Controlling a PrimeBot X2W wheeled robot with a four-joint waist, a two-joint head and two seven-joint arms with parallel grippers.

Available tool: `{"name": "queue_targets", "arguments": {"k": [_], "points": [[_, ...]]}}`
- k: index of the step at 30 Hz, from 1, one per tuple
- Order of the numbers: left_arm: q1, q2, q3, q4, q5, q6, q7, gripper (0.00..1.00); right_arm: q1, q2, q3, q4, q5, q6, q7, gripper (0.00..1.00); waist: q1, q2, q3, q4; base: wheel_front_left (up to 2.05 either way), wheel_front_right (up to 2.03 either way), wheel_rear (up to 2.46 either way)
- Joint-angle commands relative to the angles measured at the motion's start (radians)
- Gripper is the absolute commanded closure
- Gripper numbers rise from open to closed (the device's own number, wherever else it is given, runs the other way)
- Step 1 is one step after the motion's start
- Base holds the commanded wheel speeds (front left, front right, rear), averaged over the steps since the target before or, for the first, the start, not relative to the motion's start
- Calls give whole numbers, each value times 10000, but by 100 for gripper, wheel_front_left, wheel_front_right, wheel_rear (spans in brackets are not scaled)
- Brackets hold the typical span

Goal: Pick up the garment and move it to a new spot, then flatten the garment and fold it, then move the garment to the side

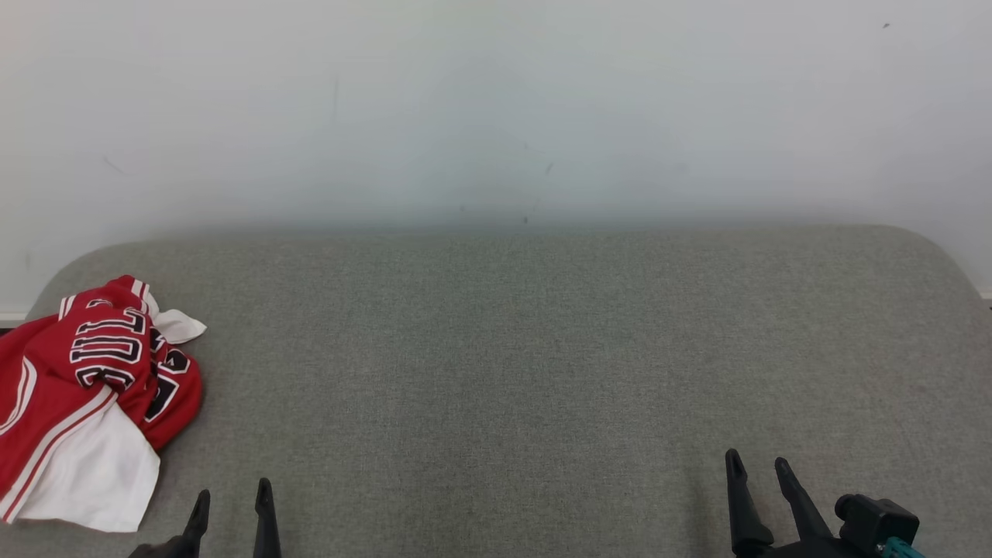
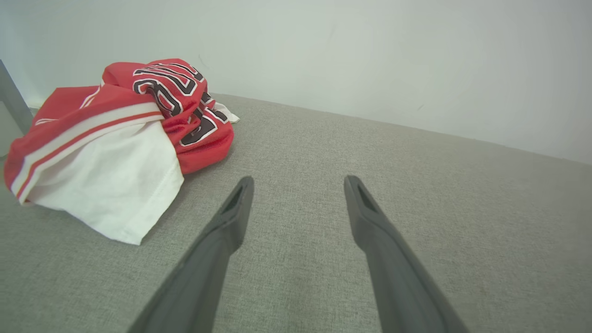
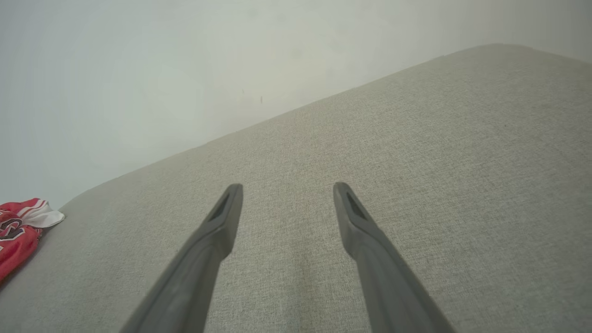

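Observation:
The garment (image 1: pixel 85 395) is a red jersey with white trim and black lettering, lying crumpled in a heap at the left edge of the grey fabric surface (image 1: pixel 504 364). In the left wrist view the garment (image 2: pixel 115 138) lies ahead and to the left of the fingers. In the right wrist view a bit of the garment (image 3: pixel 18 231) shows at the far left. My left gripper (image 1: pixel 232 496) stands open at the lower left, just right of the heap, holding nothing. At the lower right my right gripper (image 1: pixel 758 463) is open with nothing between its fingers, far from the garment.
A pale wall (image 1: pixel 496 108) rises behind the far edge of the grey surface. The surface has rounded far corners, and the garment hangs near its left edge.

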Motion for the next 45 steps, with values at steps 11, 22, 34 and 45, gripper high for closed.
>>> {"name": "queue_targets", "arguments": {"k": [11,22,34,45], "points": [[149,60,-97,76,1123,11,-378,0,-109,-30,39,94,-1129,57,-173,0,1,0,-71,40,0,0,0],[290,-402,591,211,1247,-830,-652,0,-86,-32,136,261,-1913,54,-248,0,1,0,-166,78,0,0,0],[472,-830,1026,350,2252,-1345,-930,0,-35,-36,290,449,-2602,60,-254,0,1,0,-283,101,0,0,0],[624,-1033,1163,323,2931,-1470,-1096,0,24,-37,327,526,-3056,63,-283,0,1,0,-382,124,0,0,0]]}}
